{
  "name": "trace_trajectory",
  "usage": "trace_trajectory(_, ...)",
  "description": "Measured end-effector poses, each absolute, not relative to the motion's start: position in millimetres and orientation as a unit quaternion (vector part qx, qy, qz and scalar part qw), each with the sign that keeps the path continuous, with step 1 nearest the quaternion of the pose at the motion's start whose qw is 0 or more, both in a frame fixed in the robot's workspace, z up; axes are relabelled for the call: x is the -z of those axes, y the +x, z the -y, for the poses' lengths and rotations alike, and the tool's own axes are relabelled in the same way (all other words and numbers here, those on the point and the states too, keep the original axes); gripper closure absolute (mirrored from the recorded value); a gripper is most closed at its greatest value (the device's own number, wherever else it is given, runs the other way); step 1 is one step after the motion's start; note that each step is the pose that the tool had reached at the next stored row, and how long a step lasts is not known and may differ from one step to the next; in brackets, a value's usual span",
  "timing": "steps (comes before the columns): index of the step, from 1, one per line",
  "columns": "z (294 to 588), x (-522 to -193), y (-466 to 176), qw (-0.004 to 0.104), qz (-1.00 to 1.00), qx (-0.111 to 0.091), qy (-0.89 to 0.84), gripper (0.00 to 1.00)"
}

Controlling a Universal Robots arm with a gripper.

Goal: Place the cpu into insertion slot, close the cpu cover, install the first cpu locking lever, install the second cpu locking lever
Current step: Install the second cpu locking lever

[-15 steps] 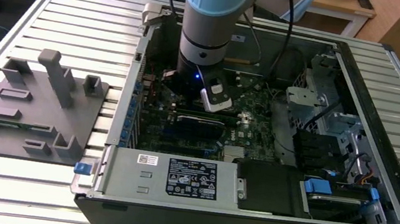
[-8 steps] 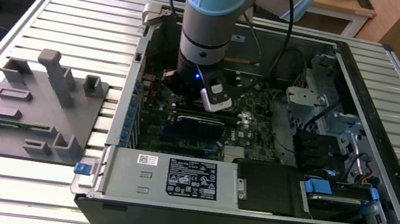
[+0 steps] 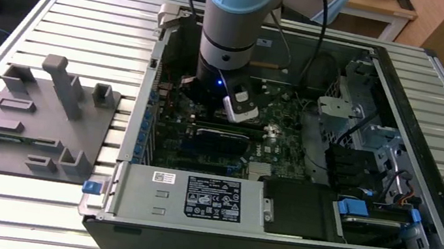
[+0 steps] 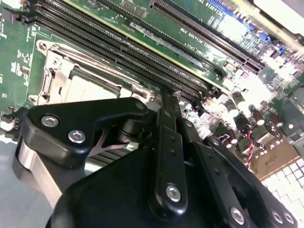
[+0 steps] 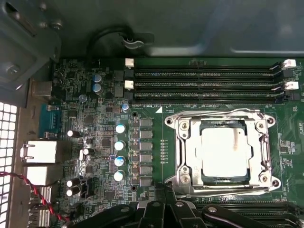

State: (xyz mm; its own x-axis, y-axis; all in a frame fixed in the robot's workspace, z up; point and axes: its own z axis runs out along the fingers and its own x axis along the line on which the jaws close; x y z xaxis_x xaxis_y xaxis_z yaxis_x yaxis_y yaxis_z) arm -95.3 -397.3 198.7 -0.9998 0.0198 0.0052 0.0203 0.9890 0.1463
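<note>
Grey fixture block (image 3: 33, 119): we are seeing one moulded holder lying on the slatted table (image 3: 35, 17), near its edge at the exterior view's left.

Computer case (image 3: 428, 155): one open case is sitting beside the block, its side off and the green board (image 3: 285, 117) showing inside.

Arm (image 3: 234, 27): one arm is reaching down into the case, over the board's far half.

Gripper (image 4: 164, 102): we are looking along its black linkages in the second wrist view; the fingers are lying pressed together into one narrow bar, with nothing between them that we can make out. The tip is hanging just above the board beside the socket.

The cpu (image 5: 223, 153): one flat square chip with a dull silver-grey top is sitting squarely in the socket.

The insertion slot (image 5: 260, 183): one square socket, shiny-rimmed, is lying just below the memory slots in the first wrist view.

The cpu cover (image 5: 186, 154): one thin bright frame is lying flat around the chip, which is showing through its window.

Memory slots (image 5: 204, 78): we are counting four long black ones, parallel, along one side of the socket.
</note>
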Motion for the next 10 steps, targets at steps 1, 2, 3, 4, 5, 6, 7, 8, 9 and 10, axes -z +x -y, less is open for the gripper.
trace_trajectory(1, 397.2, -199.8, -95.3, 0.002, 0.997, 0.073, -0.01, 0.9)
trace_trajectory(2, 397.0, -201.0, -95.3, 0.002, 0.997, 0.073, -0.01, 0.9)
trace_trajectory(3, 396.9, -202.3, -95.3, 0.002, 0.997, 0.074, -0.01, 0.9)
trace_trajectory(4, 396.8, -203.6, -95.3, 0.002, 0.997, 0.074, -0.01, 0.9)
trace_trajectory(5, 396.7, -205.0, -95.3, 0.002, 0.997, 0.074, -0.011, 0.9)
trace_trajectory(6, 396.5, -206.3, -95.3, 0.002, 0.997, 0.074, -0.011, 0.9)
trace_trajectory(7, 396.5, -207.3, -95.3, 0.002, 0.997, 0.074, -0.011, 0.9)
trace_trajectory(8, 396.4, -207.6, -95.2, 0.002, 0.997, 0.074, -0.012, 0.9)
trace_trajectory(9, 396.4, -207.5, -94.8, 0.002, 0.997, 0.074, -0.012, 0.9)
trace_trajectory(10, 396.2, -207.5, -94.0, 0.002, 0.997, 0.074, -0.012, 0.9)
